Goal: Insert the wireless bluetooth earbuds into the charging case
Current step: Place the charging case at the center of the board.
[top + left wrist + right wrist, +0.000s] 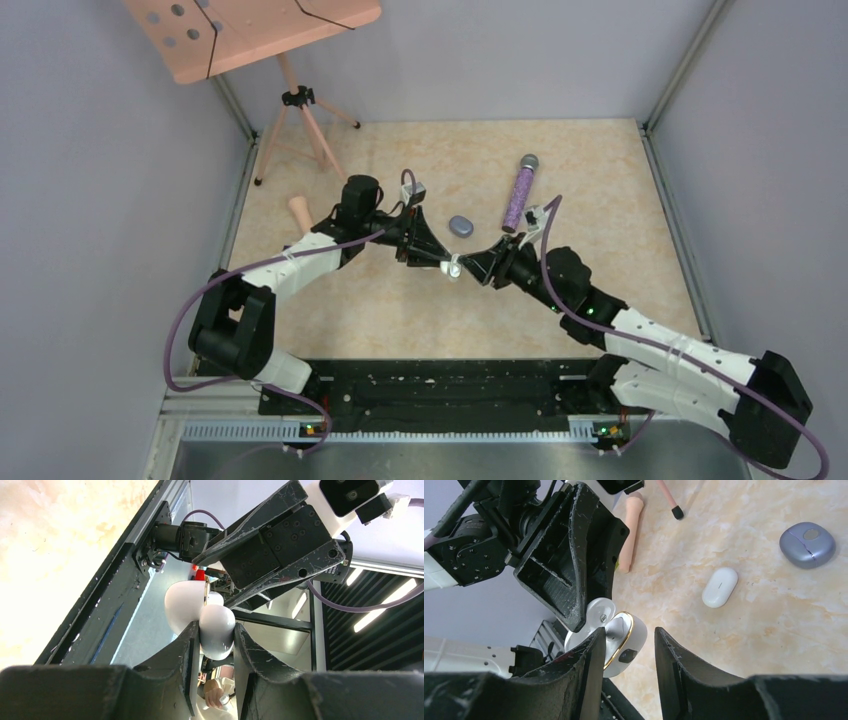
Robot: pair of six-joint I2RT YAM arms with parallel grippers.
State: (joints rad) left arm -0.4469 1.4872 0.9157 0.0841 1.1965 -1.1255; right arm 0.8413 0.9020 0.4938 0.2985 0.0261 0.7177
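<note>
While clamping the open white charging case (218,642) firmly in the left gripper (216,627), off the table (774,630), sets the right gripper (629,631), jaws half-spread and holding nothing, at its gold rim. Looks mid-insertion, with perhaps one earbud (601,615) already seated. Calls next for fine alignment without finger clash. Leaves ample room around, table edges well apart.

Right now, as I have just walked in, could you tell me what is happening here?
The left pincer is clamped on an open white charging case with a gold rim, holding it above the table. The right pincer, jaws apart, faces the case; no earbud shows in it. A closed grey-purple case, a white capsule case and a purple glitter microphone lie on the table.
</note>
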